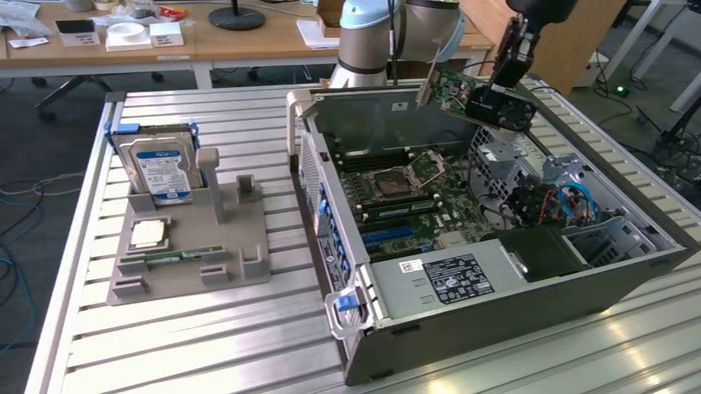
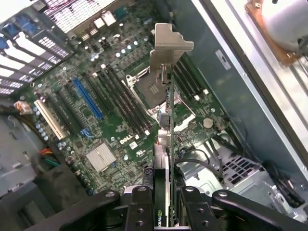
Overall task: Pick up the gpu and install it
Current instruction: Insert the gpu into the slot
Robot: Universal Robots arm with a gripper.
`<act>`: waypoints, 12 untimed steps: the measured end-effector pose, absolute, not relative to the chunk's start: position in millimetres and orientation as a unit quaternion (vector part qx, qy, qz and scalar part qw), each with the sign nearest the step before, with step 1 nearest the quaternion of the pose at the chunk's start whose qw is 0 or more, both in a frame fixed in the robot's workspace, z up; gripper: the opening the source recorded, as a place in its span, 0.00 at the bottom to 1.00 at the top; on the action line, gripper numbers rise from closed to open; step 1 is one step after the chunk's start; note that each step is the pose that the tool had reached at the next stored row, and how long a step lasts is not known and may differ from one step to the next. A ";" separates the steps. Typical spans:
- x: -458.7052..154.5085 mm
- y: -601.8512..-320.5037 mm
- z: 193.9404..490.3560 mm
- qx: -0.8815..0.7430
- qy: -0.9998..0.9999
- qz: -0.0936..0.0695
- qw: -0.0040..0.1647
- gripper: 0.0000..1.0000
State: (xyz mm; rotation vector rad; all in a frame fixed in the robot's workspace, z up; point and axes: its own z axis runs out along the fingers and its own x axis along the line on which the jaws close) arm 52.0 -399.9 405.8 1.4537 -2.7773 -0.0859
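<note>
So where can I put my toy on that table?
The table has bare slats between the grey holder and its near edge, and beyond the holder. The strip between holder and computer case is narrow. Inside the case is crowded, with the gpu held above.

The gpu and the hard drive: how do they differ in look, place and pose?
The gpu hangs above the open computer case, clamped in the gripper; the hard drive stands in the grey holder.
The gpu is a green card with a black fan; the hard drive is silvery with a blue-white label.
The gpu is tilted; the hard drive stands on end.
Both are flat parts, not yet installed.
</note>
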 end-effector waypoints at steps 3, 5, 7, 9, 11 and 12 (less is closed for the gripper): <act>52.0 -399.9 405.5 0.485 -0.874 -0.027 0.003 0.26; 52.0 -399.8 405.3 0.497 -0.867 -0.027 0.004 0.26; 52.0 -399.8 405.2 0.510 -0.860 -0.027 0.004 0.26; 52.0 -399.8 405.1 0.523 -0.852 -0.027 0.005 0.26; 52.0 -399.7 404.9 0.536 -0.844 -0.027 0.005 0.26; 52.0 -399.7 404.9 0.542 -0.840 -0.027 0.005 0.26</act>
